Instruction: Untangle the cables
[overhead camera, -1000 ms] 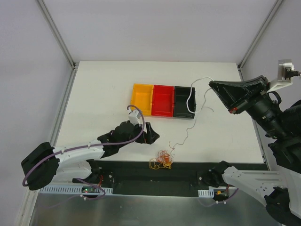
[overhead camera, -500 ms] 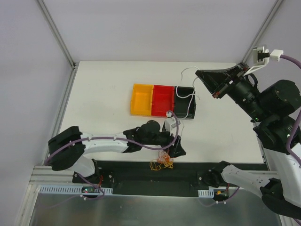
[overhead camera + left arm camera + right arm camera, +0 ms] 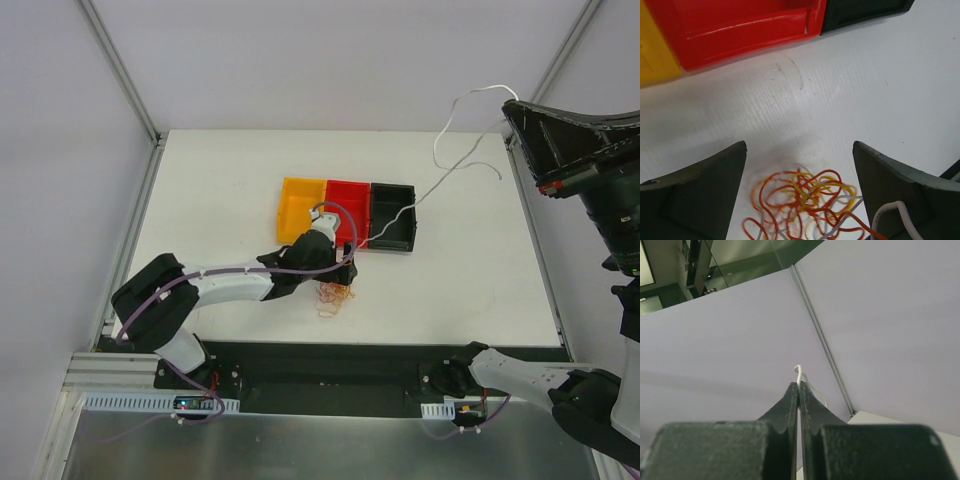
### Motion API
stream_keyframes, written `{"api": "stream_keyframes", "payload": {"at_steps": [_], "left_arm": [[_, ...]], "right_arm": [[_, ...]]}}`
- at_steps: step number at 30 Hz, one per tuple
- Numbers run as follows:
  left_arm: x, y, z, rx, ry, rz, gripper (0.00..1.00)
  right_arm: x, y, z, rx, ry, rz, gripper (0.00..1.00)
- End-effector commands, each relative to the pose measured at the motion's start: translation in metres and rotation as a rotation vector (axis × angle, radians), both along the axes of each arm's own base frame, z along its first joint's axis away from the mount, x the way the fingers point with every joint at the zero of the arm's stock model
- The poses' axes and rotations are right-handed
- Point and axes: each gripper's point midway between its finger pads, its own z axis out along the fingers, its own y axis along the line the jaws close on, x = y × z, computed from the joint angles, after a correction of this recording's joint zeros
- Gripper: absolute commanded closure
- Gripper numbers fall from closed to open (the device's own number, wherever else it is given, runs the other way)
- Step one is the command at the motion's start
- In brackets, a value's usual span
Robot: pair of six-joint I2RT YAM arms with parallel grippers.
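Observation:
The cables are a small clump of red, orange-yellow and white wires (image 3: 330, 297) on the white table just in front of the red bin. In the left wrist view the clump (image 3: 805, 205) lies between the wide-open jaws of my left gripper (image 3: 799, 147), which hovers over it (image 3: 340, 278) without pinching it. My right gripper (image 3: 507, 103) is raised high at the far right and is shut on one end of a long white cable (image 3: 436, 150). This cable runs down past the black bin towards the clump. Its tip (image 3: 798, 370) hangs down below my shut right gripper (image 3: 798, 386).
A row of three bins stands mid-table: yellow (image 3: 302, 210), red (image 3: 348, 212) and black (image 3: 393, 232). Their front walls show at the top of the left wrist view, with the red bin (image 3: 740, 25) in the middle. Enclosure walls and frame posts ring the table.
The left arm swung right to the clump near the front edge, then back towards the bins; the clump now lies nearer the red bin. The right gripper rose and moved right, drawing out the white cable.

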Motion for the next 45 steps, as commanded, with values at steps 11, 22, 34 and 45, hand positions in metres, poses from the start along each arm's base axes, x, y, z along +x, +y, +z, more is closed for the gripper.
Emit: {"api": "stream_keyframes", "payload": {"at_steps": [11, 22, 34, 45], "left_arm": [[0.017, 0.049, -0.005, -0.047, -0.081, 0.18, 0.27], [0.021, 0.066, -0.008, -0.058, -0.067, 0.264, 0.47], [-0.001, 0.047, 0.02, -0.225, -0.169, 0.06, 0.12], [-0.028, 0.034, 0.052, -0.339, -0.286, -0.15, 0.04]], "right_arm": [[0.02, -0.03, 0.046, 0.06, -0.136, -0.226, 0.99], [0.01, -0.046, 0.065, 0.12, -0.225, -0.278, 0.99], [0.072, -0.045, -0.014, -0.065, -0.078, -0.503, 0.99], [0.12, -0.035, -0.069, -0.202, 0.014, -0.622, 0.99]]}}
